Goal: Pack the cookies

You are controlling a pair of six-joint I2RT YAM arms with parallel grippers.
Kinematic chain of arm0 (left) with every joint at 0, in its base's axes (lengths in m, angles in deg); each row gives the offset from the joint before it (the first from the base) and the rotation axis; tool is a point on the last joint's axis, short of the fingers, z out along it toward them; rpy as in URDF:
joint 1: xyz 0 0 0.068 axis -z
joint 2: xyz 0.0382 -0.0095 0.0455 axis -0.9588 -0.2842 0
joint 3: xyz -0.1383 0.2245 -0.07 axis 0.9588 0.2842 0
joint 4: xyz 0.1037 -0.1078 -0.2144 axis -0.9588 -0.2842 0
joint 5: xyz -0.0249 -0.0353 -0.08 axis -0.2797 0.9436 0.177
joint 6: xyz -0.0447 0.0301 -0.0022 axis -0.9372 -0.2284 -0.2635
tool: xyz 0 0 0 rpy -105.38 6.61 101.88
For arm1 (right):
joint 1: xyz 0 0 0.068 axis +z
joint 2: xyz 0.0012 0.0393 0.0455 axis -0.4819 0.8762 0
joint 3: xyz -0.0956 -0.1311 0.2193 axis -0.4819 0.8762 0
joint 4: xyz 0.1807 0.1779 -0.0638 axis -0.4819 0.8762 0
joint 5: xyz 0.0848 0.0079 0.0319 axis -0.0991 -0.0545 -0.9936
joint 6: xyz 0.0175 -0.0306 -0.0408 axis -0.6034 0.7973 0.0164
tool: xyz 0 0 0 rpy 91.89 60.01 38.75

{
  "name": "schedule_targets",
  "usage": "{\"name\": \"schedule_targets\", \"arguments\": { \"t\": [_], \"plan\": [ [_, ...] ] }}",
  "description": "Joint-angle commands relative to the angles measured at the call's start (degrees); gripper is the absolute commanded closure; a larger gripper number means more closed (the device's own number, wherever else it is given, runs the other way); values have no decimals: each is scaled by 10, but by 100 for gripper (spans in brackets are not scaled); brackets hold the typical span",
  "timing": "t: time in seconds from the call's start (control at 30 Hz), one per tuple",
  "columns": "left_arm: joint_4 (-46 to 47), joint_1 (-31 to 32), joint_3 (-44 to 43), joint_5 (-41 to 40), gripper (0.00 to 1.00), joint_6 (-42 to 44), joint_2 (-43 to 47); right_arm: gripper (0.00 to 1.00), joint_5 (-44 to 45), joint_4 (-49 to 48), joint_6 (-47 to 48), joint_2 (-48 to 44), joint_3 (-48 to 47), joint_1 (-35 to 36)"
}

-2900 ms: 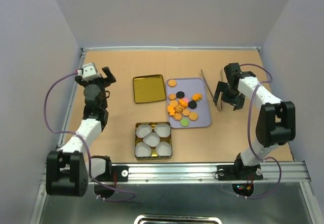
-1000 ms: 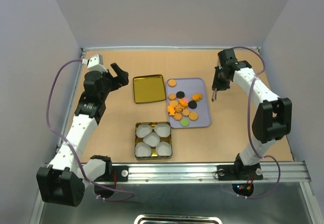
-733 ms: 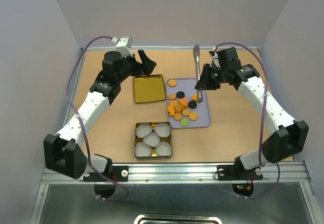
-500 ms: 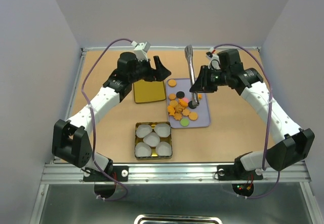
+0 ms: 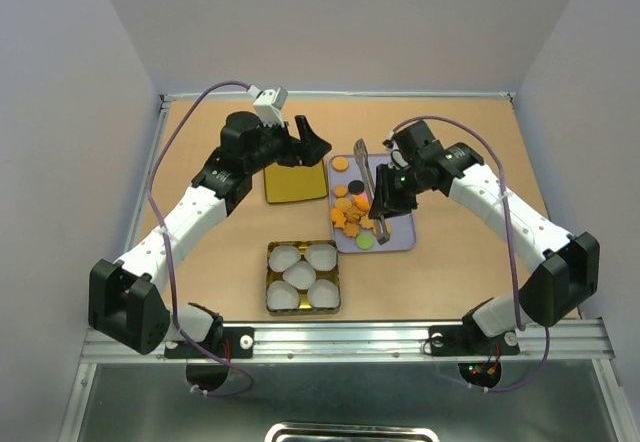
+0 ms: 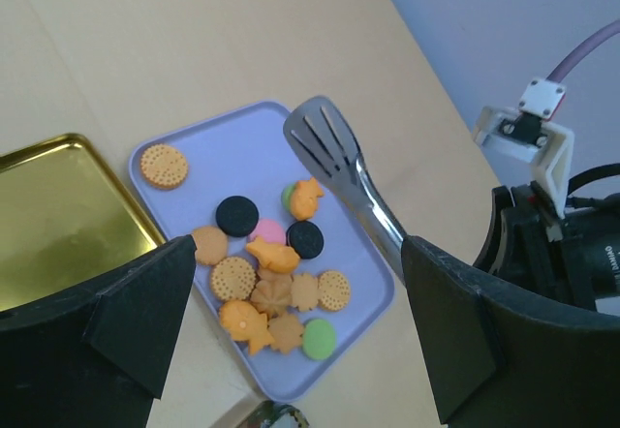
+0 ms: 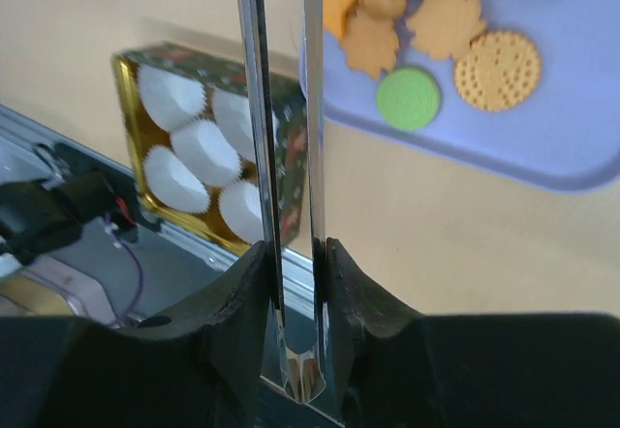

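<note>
The cookies (image 5: pixel 357 208), mostly orange with a few black, one pink and two green, lie heaped on a lavender tray (image 5: pixel 405 237). My right gripper (image 5: pixel 383 207) hangs over the tray, shut on a pair of metal tongs (image 5: pixel 364 172). In the right wrist view its jaws press both arms of the tongs (image 7: pixel 281 157) near the hinge, above the cookies (image 7: pixel 441 21). My left gripper (image 5: pixel 308 137) is open and holds nothing. In the left wrist view my left gripper (image 6: pixel 298 249) looks down on the cookies (image 6: pixel 271 278) and the slotted end of the tongs (image 6: pixel 325 137).
A gold tin (image 5: pixel 303 277) holding several white pleated paper cups stands near the front, left of the tray's near corner. Its gold lid (image 5: pixel 294 180) lies flat to the left of the tray. Side walls border the tabletop.
My right arm has swung the tongs from right of the tray to over the cookies. My left arm has come from the far left edge to above the lid, its gripper still open.
</note>
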Motion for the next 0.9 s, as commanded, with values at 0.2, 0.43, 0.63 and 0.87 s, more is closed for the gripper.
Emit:
{"name": "schedule_targets", "arguments": {
  "t": [0.2, 0.43, 0.63, 0.87],
  "plan": [
    [-8, -10, 52, -38, 1, 23, 68, 57, 88, 56, -8, 26, -9, 36],
    [-11, -12, 82, -45, 1, 20, 94, 51, 102, 61, -22, 53, -29, 36],
    [-12, -12, 94, -53, 1, 19, 106, 52, 108, 66, -27, 56, -49, 36],
    [-15, -12, 98, -68, 1, 18, 121, 54, 126, 109, -32, 53, -128, 36]
  ]
}}
